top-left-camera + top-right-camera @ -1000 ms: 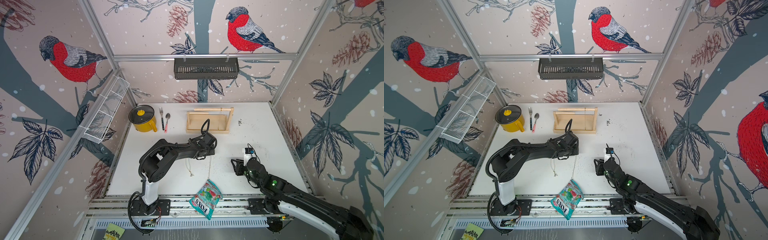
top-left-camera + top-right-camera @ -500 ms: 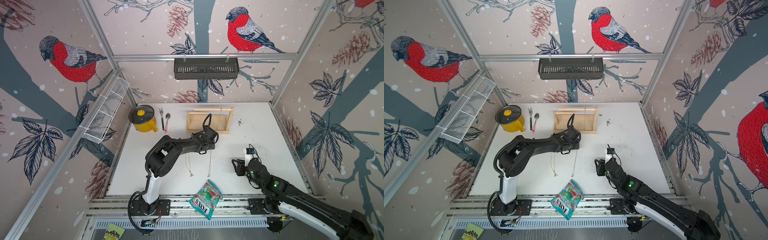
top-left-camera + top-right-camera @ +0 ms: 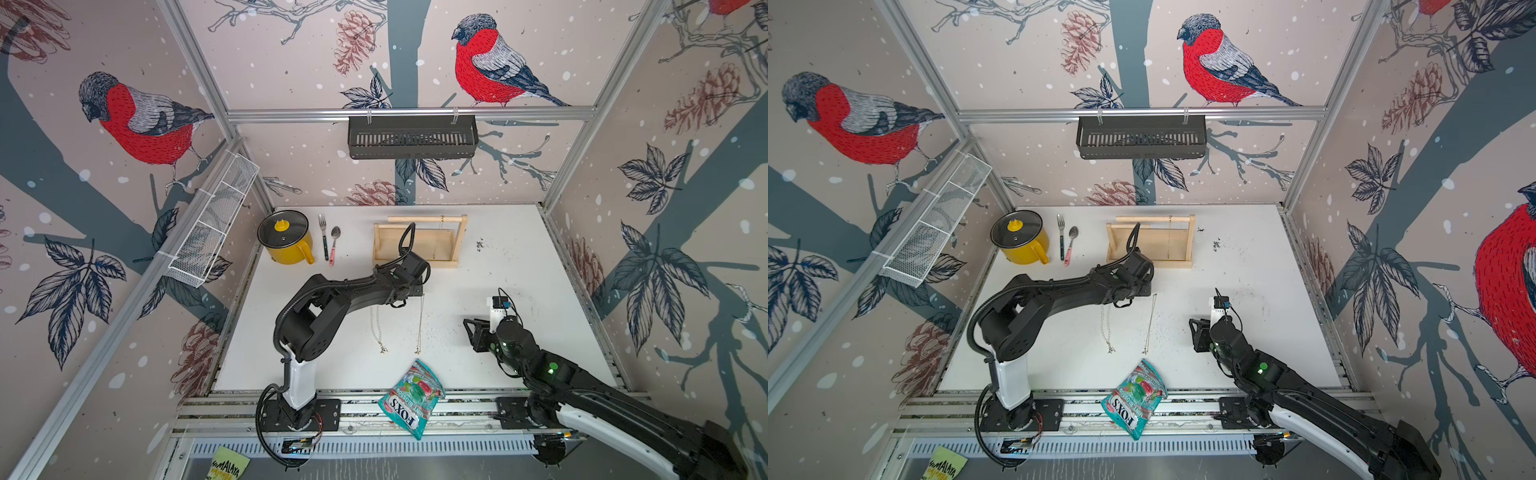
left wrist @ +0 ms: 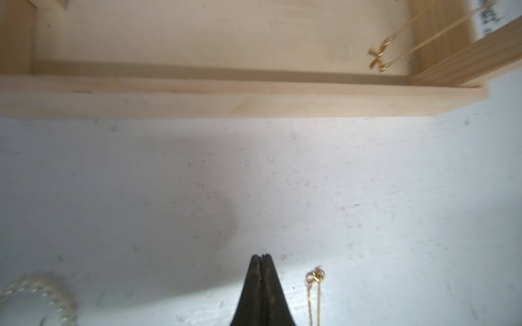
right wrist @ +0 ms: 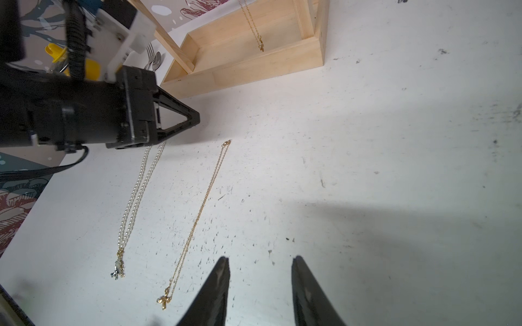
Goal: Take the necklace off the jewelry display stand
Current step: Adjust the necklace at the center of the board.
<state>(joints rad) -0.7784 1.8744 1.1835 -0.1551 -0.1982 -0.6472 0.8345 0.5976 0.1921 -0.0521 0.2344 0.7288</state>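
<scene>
The jewelry display stand [image 3: 415, 251] [image 3: 1152, 249] is light wood and stands at the back of the table. A thin gold necklace [image 3: 441, 237] [image 4: 378, 59] [image 5: 254, 28] with a small pendant hangs from its dowel over the tray. A pearl necklace [image 3: 376, 328] [image 5: 135, 197] and a gold chain with a cross [image 3: 419, 324] [image 5: 197, 214] lie flat on the table in front. My left gripper [image 3: 417, 291] [image 4: 261, 257] is shut on nothing, low over the table between their far ends, just short of the stand's front rim [image 4: 254, 96]. My right gripper [image 3: 473, 332] [image 5: 260, 262] is open and empty, to the right of the gold chain.
A yellow lidded pot [image 3: 286, 243], a fork [image 3: 323, 241] and a spoon [image 3: 334, 245] sit left of the stand. A candy bag [image 3: 413, 399] lies on the front rail. A black basket [image 3: 411, 137] hangs on the back wall and a white wire basket [image 3: 212, 224] on the left wall.
My left arm has reached farther back, bringing its shut gripper from over the laid necklaces toward the stand. The gold chain on the table has moved slightly back; the pearl necklace has not moved. The right arm has barely moved.
</scene>
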